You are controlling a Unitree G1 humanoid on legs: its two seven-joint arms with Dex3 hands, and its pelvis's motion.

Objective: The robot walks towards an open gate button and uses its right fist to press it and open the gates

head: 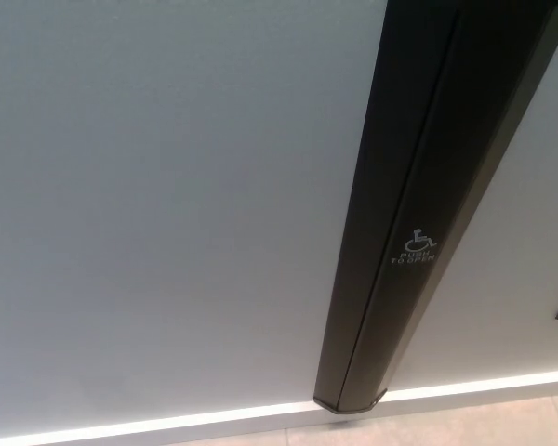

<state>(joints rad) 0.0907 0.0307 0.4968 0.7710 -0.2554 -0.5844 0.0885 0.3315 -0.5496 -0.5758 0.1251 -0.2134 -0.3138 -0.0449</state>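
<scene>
The tall black push bar (418, 214) stood against the pale wall (167, 204), its "push to open" mark (417, 249) low down. It looked rigid and smooth, best struck there. Neither hand showed, so their state was unknowable.

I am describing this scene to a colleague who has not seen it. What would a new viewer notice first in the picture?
The eye goes first to the tall dark push bar, which runs at a slant from the top right down to the white baseboard at the lower middle. On its lower part sits a small white wheelchair sign with the words "PUSH TO OPEN". Around the bar there is only the plain pale wall, and neither robot hand is in view.
</scene>
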